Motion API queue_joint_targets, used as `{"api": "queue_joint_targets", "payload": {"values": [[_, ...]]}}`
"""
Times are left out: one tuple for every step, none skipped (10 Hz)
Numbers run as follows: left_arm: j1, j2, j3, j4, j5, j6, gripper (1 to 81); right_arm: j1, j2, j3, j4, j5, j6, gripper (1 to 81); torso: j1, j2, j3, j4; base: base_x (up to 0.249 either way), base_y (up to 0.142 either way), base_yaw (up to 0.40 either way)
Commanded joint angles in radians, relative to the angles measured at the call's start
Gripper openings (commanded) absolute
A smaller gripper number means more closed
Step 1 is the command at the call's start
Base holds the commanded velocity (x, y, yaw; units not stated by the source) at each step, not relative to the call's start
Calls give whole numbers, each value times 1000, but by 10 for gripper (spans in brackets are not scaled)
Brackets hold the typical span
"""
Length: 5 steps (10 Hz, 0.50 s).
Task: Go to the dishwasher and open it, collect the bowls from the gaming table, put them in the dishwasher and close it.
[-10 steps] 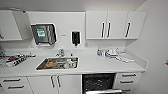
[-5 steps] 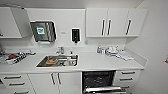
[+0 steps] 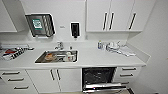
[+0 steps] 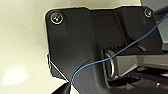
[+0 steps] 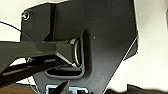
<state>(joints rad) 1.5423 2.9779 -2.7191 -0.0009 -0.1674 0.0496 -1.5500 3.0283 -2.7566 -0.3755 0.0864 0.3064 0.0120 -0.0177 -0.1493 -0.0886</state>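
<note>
Under the white counter [image 3: 87, 58], the dishwasher [image 3: 98, 76] is standing open, its lowered door [image 3: 105, 87] partly cut off by the picture edge. Its dark inside is hard to make out. Whether either gripper is open or closed, I cannot tell.

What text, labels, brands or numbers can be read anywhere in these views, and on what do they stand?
None can be read.
Green label on the wall dispenser: print too blurred.
Small plate on the wall beside it: too small.
Bottle label on the counter: too blurred.
Dishwasher, open: no marking legible.
</note>
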Motion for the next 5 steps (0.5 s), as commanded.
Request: {"api": "queue_joint_targets", "payload": {"values": [[-14, 7, -4, -7, 57, 3, 811, 17, 3, 0, -9, -54, -3, 811, 0, 0, 25, 0, 0, 0, 0], [-14, 18, -4, -14, 60, -11, 811, 15, 3, 0, -9, -56, -4, 811, 0, 0, 47, 0, 0, 0, 0], [-14, 21, -4, -16, 83, -13, 811, 15, 5, 2, -9, -56, -4, 811, 0, -1, 72, 0, 0, 0, 0], [-14, 21, -4, -16, 121, -26, 811, 14, 8, -3, -9, -56, -3, 811, 0, -1, 90, 0, 0, 0, 0], [-14, 21, -4, -15, 143, -33, 811, 15, 8, -3, -9, -56, -3, 811, -1, -1, 50, 0, 0, 0, 0]]}}
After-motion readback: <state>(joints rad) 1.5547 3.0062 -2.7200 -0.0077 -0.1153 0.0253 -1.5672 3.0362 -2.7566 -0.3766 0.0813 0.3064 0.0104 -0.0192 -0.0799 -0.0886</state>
